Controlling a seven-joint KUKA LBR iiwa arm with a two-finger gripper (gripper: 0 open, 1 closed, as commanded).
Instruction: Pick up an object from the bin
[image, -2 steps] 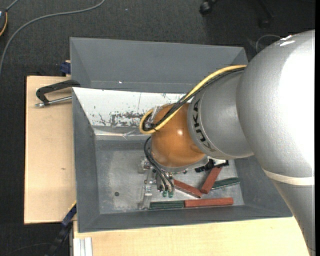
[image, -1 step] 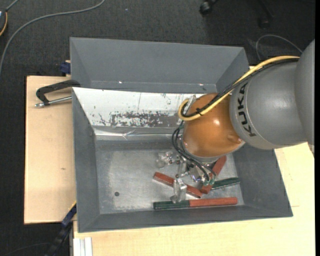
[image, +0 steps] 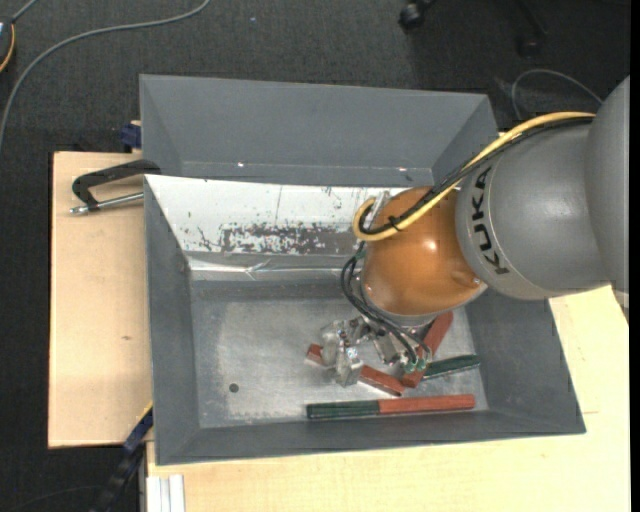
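Camera view from above: the gripper (image: 345, 358) sits low on the bin (image: 250, 350) floor beside a small red block (image: 379, 380), near a green-and-red stick (image: 390, 406), open or closed impossible to tell; apparently mid-grasp, needing a firm close before lifting.

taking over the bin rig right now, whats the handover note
Gripper: low over the floor of the bin, right of the middle; I cannot tell whether it grips anything.
Things: a small red piece just left of it, a red bar just front-right, a green piece further right. A long green-and-red stick lies along the front wall.
Done: the arm is in the bin, at the cluster.
Left: secure one piece and lift it out.
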